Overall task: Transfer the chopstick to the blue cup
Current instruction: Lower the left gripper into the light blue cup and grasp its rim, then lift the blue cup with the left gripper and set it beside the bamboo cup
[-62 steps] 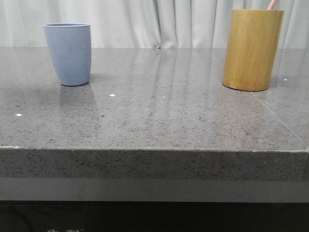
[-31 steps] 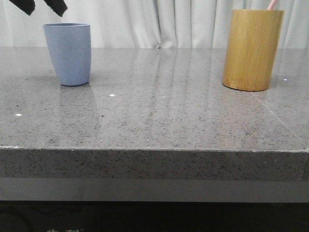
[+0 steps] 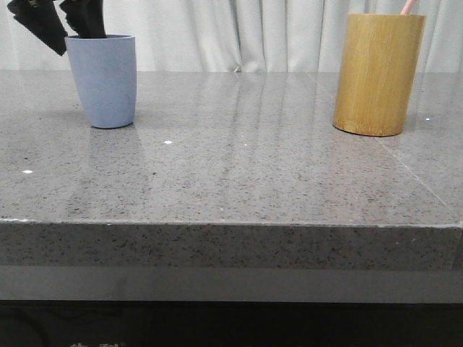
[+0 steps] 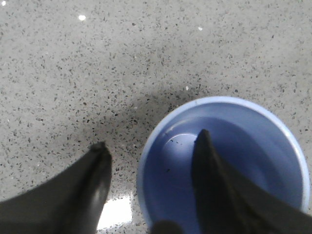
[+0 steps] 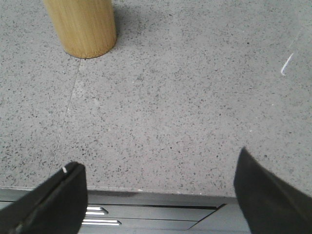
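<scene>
Front view shows the left gripper (image 3: 64,25) hanging at the rim of the blue cup (image 3: 103,83), which stands at the left of the grey stone table (image 3: 239,173). From the left wrist view the jaws are spread apart and grasp nothing: one finger (image 4: 207,165) sits over the cup's empty inside, the other (image 4: 95,170) outside its wall, so the rim lies between them. That straddle looks to me like a setup for pinching the wall, perhaps to steady the cup while something is dropped in. The chopstick (image 3: 409,6) is well apart from it, only its pink tip poking above the bamboo holder (image 3: 378,74) at the right, so nothing has been transferred yet. The right gripper (image 5: 156,190) hangs over the table's near edge, jaws wide and empty, with the holder (image 5: 83,24) farther off; I judge it must reach that stick next. A thin stick standing in a deep tube may slip when pinched.
</scene>
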Controlling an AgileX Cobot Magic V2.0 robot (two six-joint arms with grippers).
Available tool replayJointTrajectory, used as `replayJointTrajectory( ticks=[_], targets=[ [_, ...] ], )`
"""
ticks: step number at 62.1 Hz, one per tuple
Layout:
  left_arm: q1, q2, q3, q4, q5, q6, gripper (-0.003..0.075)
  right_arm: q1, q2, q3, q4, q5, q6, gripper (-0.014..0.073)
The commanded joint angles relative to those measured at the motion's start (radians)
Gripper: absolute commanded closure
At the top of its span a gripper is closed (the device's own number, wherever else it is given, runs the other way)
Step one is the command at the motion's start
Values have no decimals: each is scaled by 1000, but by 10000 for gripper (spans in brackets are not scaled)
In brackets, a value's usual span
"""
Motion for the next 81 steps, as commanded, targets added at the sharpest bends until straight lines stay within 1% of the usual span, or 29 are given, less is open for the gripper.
replayJointTrajectory(
  ticks=[1,5,12,19,27,38,45,59,71,81],
  targets=[
    [0,-47,-36,-6,-49,-10,469,-3,10,-32,3,-59,-7,-29],
    [0,-47,-36,-6,-47,-10,534,-3,10,-32,3,-59,-7,-29],
    [0,-47,-36,-6,-47,-10,624,-3,10,-32,3,-59,-7,-29],
    [0,-47,-36,-6,-45,-10,687,-3,10,-32,3,-58,-7,-29],
    [0,-47,-36,-6,-45,-10,741,-3,10,-32,3,-58,-7,-29],
    [-2,-47,-46,-10,-43,-10,739,-3,10,-32,3,-57,-7,-29],
    [-31,-47,-100,-17,-41,-10,739,-3,10,-32,4,-57,-7,-29],
    [-149,-29,-251,-17,28,-8,739,-3,10,-32,8,-57,-7,-29],
    [-243,39,-385,-17,87,-8,739,-3,10,-32,8,-57,-7,-29],
    [-306,99,-450,-17,97,-8,739,-3,10,-32,8,-56,-7,-29]
  ],
)
